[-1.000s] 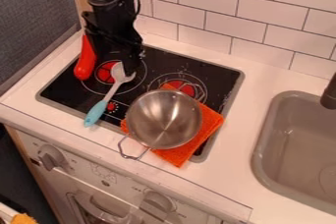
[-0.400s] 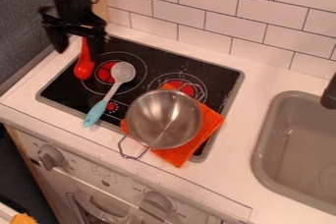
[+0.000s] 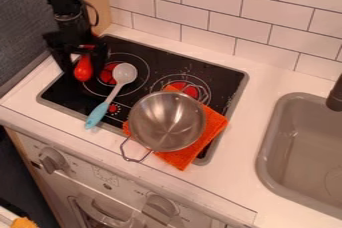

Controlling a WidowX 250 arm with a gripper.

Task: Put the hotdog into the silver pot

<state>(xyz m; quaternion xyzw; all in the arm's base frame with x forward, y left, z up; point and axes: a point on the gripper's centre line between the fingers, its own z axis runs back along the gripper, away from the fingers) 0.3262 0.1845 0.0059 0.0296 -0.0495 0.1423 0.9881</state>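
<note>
The black gripper [image 3: 81, 66] hangs at the upper left of the cooktop, its fingers spread, one on each side of the red hotdog [image 3: 83, 69]. The hotdog lies near the stove's back left corner; its far end is partly covered by the gripper. The silver pot [image 3: 167, 122] stands upright at the front right of the stove with its looped handle toward the front edge, and nothing lies inside it.
A spoon [image 3: 99, 112] with a turquoise handle and grey head lies between hotdog and pot. An orange cloth [image 3: 211, 127] is under the pot. A tiled wall [image 3: 267, 32] rises behind, and a grey sink [image 3: 300, 137] is at right.
The gripper has moved left from above the spoon's head, then down a little around the hotdog. Hotdog and pot have kept their places.
</note>
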